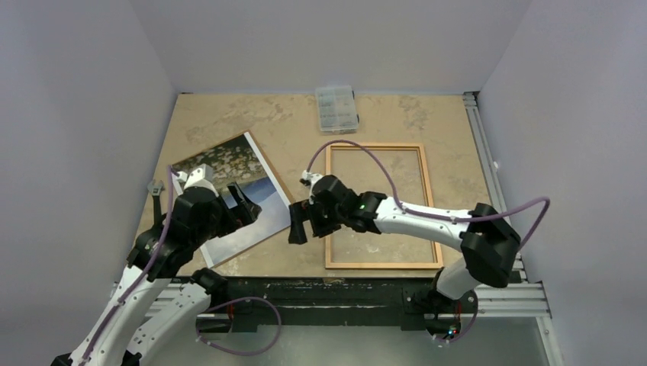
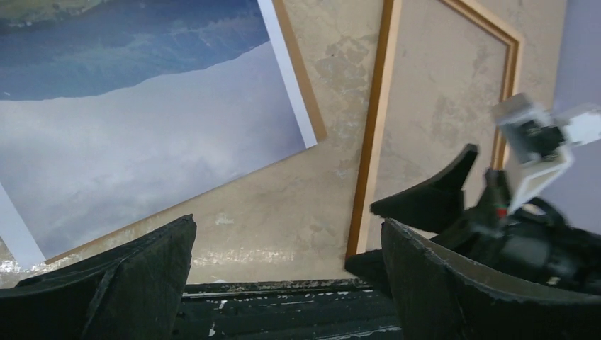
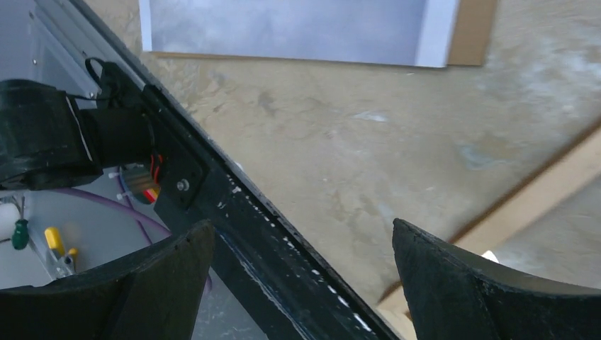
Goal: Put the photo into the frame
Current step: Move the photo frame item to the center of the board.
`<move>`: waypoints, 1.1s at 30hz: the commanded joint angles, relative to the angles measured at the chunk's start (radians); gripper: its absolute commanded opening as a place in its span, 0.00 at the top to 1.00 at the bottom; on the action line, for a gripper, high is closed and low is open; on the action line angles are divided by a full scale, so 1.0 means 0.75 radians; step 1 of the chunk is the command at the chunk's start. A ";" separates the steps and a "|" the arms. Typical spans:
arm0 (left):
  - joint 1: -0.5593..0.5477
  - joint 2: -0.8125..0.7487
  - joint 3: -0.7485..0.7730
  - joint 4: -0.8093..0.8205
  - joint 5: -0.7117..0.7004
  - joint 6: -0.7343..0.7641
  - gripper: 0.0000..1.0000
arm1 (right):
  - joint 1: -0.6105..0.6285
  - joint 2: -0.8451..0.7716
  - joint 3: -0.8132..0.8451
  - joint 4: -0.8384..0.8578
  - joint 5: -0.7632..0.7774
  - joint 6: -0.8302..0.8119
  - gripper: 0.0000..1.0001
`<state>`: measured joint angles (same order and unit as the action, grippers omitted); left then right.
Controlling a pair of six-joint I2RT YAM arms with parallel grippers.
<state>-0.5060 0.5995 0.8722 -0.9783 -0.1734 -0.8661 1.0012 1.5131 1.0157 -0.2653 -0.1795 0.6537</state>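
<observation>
1. The photo [image 1: 229, 164] lies flat on the left part of the table [image 1: 305, 130]. It rests on a brown backing board [image 2: 300, 71] whose edge shows along the photo's right side. It is not in the frame [image 1: 374, 146].
2. The frame lies flat just to the right of the photo, with a strip of bare table between them. Its long sides run straight away from the arm bases.
3. The photo's long sides also run near to far, but skewed: its far, mottled end leans left and its pale near end swings towards the frame. Judging from this, the print needs a turn as well as a shift rightward.
4. The left gripper [image 1: 250, 207] hovers above the photo's pale near-right part. Its jaws are spread wide and hold nothing.
5. The right gripper [image 1: 301, 221] hangs over the bare strip beside the frame's left rail. Its jaws are also wide apart and empty.
6. The left arm is therefore the nearer one to the photo, which lies directly beneath it, while the right arm is nearer the frame.
</observation>
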 commanded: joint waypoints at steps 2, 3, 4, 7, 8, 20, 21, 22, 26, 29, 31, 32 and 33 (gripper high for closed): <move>0.006 -0.079 0.148 -0.045 0.057 0.040 0.00 | 0.162 0.112 0.076 0.082 0.147 0.107 0.06; 0.007 -0.090 0.168 -0.044 0.077 0.038 0.00 | 0.177 0.135 0.076 0.096 0.167 0.123 0.06; 0.006 -0.102 0.185 -0.048 0.090 0.031 0.00 | 0.188 0.156 0.072 0.125 0.174 0.138 0.06; 0.006 -0.133 0.217 -0.052 0.121 0.015 0.00 | 0.215 0.213 0.057 0.177 0.215 0.187 0.06; 0.006 -0.141 0.224 -0.050 0.124 0.013 0.00 | 0.223 0.229 0.054 0.191 0.225 0.203 0.06; 0.006 -0.140 0.234 0.025 0.147 0.005 0.00 | 0.260 0.436 0.188 0.245 0.356 0.213 0.15; 0.006 -0.139 0.228 0.027 0.152 0.005 0.00 | 0.260 0.459 0.206 0.242 0.367 0.211 0.16; 0.006 -0.139 0.223 0.024 0.156 0.007 0.00 | 0.261 0.490 0.220 0.247 0.373 0.206 0.17; 0.006 -0.140 0.215 0.005 0.150 0.012 0.00 | 0.262 0.585 0.299 0.238 0.399 0.193 0.19; 0.006 -0.147 0.203 0.004 0.146 0.014 0.00 | 0.262 0.642 0.360 0.221 0.420 0.196 0.19; 0.007 -0.145 0.203 -0.008 0.133 0.016 0.00 | 0.262 0.665 0.382 0.210 0.425 0.224 0.19; 0.006 -0.143 0.205 -0.016 0.122 0.014 0.00 | 0.261 0.668 0.384 0.201 0.438 0.255 0.19; 0.006 -0.141 0.208 -0.022 0.113 0.014 0.00 | 0.259 0.668 0.381 0.193 0.463 0.264 0.18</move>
<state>-0.5060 0.4889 1.0191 -1.0008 -0.0746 -0.8631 1.1931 1.9842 1.2858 -0.0750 0.0959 0.8104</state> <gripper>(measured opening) 0.998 0.809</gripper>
